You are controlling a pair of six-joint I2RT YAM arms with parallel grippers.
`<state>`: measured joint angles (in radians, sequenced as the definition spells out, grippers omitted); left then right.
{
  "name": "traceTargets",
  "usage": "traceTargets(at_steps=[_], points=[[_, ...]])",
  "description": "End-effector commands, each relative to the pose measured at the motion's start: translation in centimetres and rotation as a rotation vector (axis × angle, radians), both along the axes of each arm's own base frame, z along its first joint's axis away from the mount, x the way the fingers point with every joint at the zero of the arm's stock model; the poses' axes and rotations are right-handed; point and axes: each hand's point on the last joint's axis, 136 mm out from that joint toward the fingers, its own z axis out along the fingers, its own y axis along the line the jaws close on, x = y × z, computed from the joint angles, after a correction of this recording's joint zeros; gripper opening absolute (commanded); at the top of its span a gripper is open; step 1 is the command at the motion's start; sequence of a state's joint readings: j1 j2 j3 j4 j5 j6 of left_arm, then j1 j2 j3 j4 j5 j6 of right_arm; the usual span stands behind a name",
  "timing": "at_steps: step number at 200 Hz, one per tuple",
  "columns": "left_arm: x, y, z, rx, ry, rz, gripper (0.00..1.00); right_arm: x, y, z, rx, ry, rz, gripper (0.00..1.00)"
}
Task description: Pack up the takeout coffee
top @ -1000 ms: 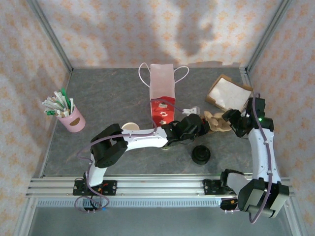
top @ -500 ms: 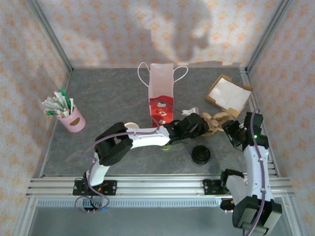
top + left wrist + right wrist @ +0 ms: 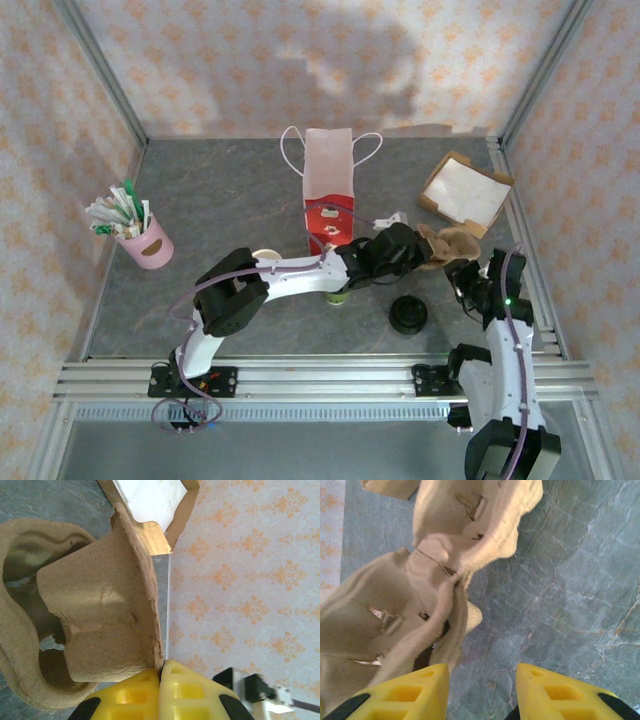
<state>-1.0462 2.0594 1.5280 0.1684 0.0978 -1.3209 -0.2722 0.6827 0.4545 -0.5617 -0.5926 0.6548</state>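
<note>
A brown moulded-pulp cup carrier (image 3: 447,243) is lifted at the table's right-centre. My left gripper (image 3: 414,246) is shut on its rim; in the left wrist view the yellow fingertips (image 3: 161,676) pinch the carrier's (image 3: 95,625) thin edge. My right gripper (image 3: 464,281) hovers open just in front of the carrier (image 3: 420,595), with bare table between its fingers (image 3: 482,690) and its left finger beside the carrier's edge. A bit of green cup (image 3: 338,297) peeks out under my left forearm; I cannot see a lid on it. A lidless cup (image 3: 265,258) stands left of it.
A red and white paper bag (image 3: 328,195) stands open behind the left arm. A stack of black lids (image 3: 408,315) sits near the front. A cardboard box of napkins (image 3: 465,190) is at the back right, and a pink cup of sachets (image 3: 140,240) is at the left.
My right gripper has drawn back from the carrier toward the near edge. The left gripper has turned the carrier a little.
</note>
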Motion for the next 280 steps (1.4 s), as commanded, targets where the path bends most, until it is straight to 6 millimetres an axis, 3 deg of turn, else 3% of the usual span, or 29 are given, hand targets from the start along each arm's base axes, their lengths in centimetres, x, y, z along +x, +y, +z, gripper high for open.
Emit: traceTargets(at_steps=[1, 57, 171, 280], points=[[0.6, -0.5, 0.1, -0.022, 0.023, 0.018, 0.0, 0.8, 0.3, 0.7, 0.029, -0.073, 0.001, 0.39], [0.5, -0.5, -0.7, -0.025, 0.059, 0.027, 0.0, 2.1, 0.7, 0.5, 0.09, -0.177, -0.008, 0.49], [1.1, -1.1, 0.2, -0.07, 0.086, 0.033, 0.0, 1.9, 1.0, -1.5, 0.099, -0.177, 0.003, 0.43], [1.0, -1.6, -0.2, -0.083, 0.107, 0.029, 0.0, 3.2, 0.8, -1.5, 0.114, -0.222, -0.008, 0.43]])
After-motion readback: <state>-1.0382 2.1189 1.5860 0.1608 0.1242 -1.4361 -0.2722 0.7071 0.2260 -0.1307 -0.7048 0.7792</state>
